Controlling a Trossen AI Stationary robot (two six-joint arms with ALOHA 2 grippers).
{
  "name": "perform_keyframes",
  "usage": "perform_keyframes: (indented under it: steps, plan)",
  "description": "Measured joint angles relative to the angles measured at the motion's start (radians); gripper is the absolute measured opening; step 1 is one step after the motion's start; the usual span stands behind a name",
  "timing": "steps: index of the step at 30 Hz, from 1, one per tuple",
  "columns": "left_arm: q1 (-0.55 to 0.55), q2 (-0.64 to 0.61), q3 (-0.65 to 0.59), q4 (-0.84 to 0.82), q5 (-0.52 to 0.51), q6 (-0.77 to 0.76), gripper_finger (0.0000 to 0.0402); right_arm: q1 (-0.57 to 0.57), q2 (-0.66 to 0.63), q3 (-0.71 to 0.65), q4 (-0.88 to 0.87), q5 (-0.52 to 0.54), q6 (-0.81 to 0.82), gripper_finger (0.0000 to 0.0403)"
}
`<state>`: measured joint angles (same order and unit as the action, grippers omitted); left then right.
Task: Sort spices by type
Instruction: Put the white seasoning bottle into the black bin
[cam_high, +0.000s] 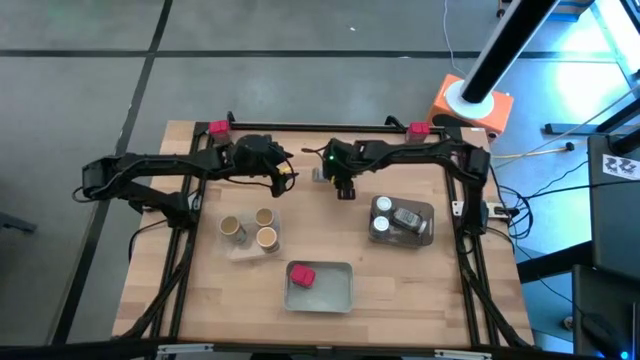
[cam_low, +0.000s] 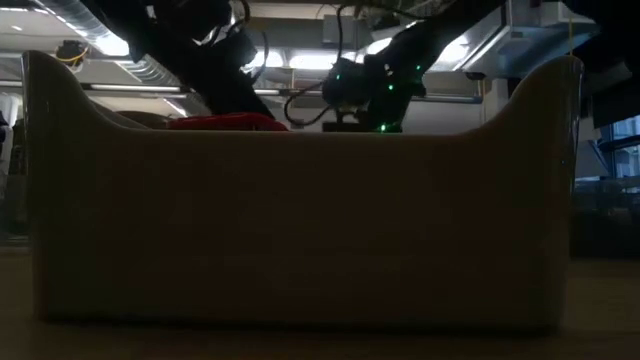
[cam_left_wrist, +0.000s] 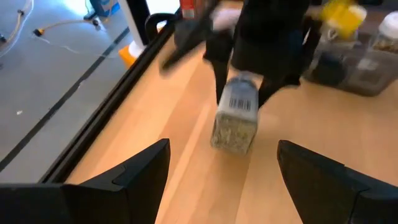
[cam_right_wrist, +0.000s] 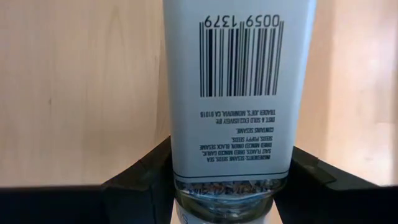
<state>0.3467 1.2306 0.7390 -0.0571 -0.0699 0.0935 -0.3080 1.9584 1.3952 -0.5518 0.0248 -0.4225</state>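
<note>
A clear jar with a white barcode label (cam_left_wrist: 236, 116) hangs in my right gripper (cam_right_wrist: 227, 177) over the far middle of the table (cam_high: 319, 175). My left gripper (cam_left_wrist: 224, 180) stands open just left of it, pointing at the jar, with nothing between its fingers. Three tan cork cylinders (cam_high: 250, 230) stand in the left tray (cam_high: 238, 251). Clear jars with white lids (cam_high: 392, 219) sit in the right tray (cam_high: 428, 226). A red packet (cam_high: 301, 274) lies in the near tray (cam_high: 335, 290). My right gripper pinches the jar's labelled sides (cam_right_wrist: 180, 168) between its two fingers, near the jar's upper end. The fingers slant steeply down and lie along the jar. The jar hangs below them slightly tilted, its seed-filled lower end (cam_left_wrist: 231, 135) close to the tabletop; whether it touches cannot be told.
The near tray's wall (cam_low: 300, 230) fills the low view, with the packet's top (cam_low: 225, 122) showing above it. A black rail with red clamps (cam_high: 218, 128) runs along the far edge. Bare wood lies between the trays.
</note>
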Motion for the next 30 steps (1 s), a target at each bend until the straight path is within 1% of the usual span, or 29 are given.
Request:
perform_keyframes:
  steps: [10,20,24,26,30]
  plan:
    - [-0.001,0.0,0.001,0.025,0.001,0.012,0.028,0.0,0.074,0.0,-0.025,-0.018,0.0,0.0201]
    - [-0.001,0.0,0.001,0.036,0.003,0.018,0.028,0.0,0.083,0.002,-0.026,-0.03,-0.001,0.0202]
    - [-0.001,0.0,0.001,0.037,0.003,0.018,0.028,0.0,0.088,0.0,-0.026,-0.039,-0.001,0.023]
    - [-0.001,0.0,0.001,0.038,0.003,0.018,0.028,0.0,0.09,-0.001,-0.027,-0.042,0.0,0.0235]
    - [-0.001,0.0,0.001,0.039,0.003,0.018,0.028,0.0,0.09,-0.001,-0.026,-0.043,-0.001,0.0219]
